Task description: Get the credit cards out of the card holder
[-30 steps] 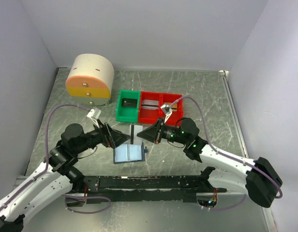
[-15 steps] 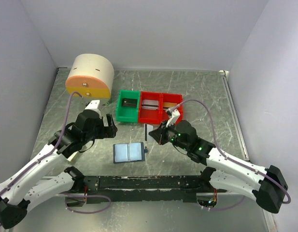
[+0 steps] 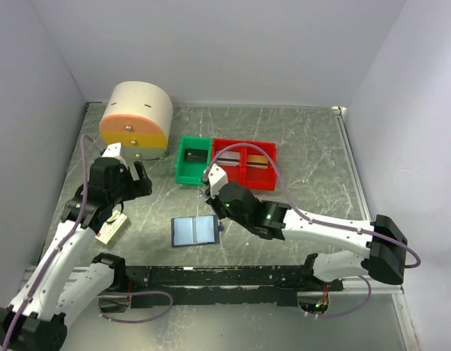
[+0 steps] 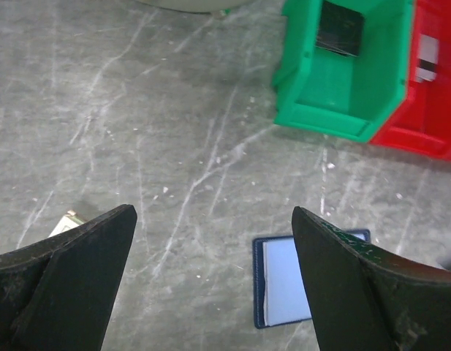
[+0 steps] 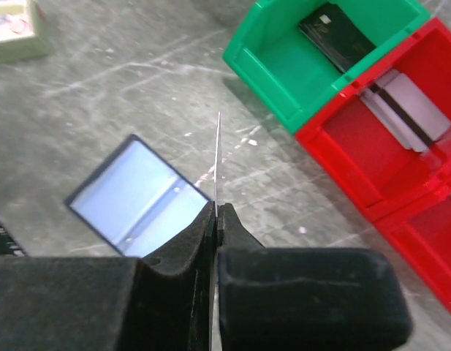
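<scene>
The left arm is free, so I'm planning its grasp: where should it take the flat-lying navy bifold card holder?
Probably its left outer edge, from above on that side: the navy card holder lies open and flat, pale lining up, so only the thin rim offers a pinch, and that edge faces the open left gripper.

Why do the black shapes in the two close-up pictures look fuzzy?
Left wrist view: the open jaws sit near the lens, so they blur; the green bin stays sharp. Right wrist view: the shut jaws blur likewise, pinching a card seen edge-on as a thin pale line. Top view: soft, even light.
</scene>
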`<action>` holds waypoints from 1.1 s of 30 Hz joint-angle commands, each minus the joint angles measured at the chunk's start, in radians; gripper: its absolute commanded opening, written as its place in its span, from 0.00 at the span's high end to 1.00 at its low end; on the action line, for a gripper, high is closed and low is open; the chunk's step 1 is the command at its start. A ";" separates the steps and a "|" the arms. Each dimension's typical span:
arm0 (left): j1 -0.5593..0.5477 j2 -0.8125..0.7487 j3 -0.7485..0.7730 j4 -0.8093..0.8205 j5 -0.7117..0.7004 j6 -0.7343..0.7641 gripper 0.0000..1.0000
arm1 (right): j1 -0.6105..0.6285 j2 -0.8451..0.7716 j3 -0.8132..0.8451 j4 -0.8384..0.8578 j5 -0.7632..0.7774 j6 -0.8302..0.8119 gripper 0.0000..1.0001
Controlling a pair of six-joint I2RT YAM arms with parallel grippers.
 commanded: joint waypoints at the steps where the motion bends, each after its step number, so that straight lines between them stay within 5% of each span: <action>1: 0.008 -0.122 -0.036 0.086 0.113 0.029 0.00 | -0.001 0.053 0.063 -0.057 0.122 -0.133 1.00; 22: 0.008 -0.183 -0.052 0.081 0.089 0.027 0.00 | -0.316 0.490 0.456 -0.221 0.088 -0.634 1.00; 33: 0.008 -0.174 -0.051 0.086 0.130 0.049 0.00 | -0.393 0.610 0.465 -0.090 -0.031 -0.798 1.00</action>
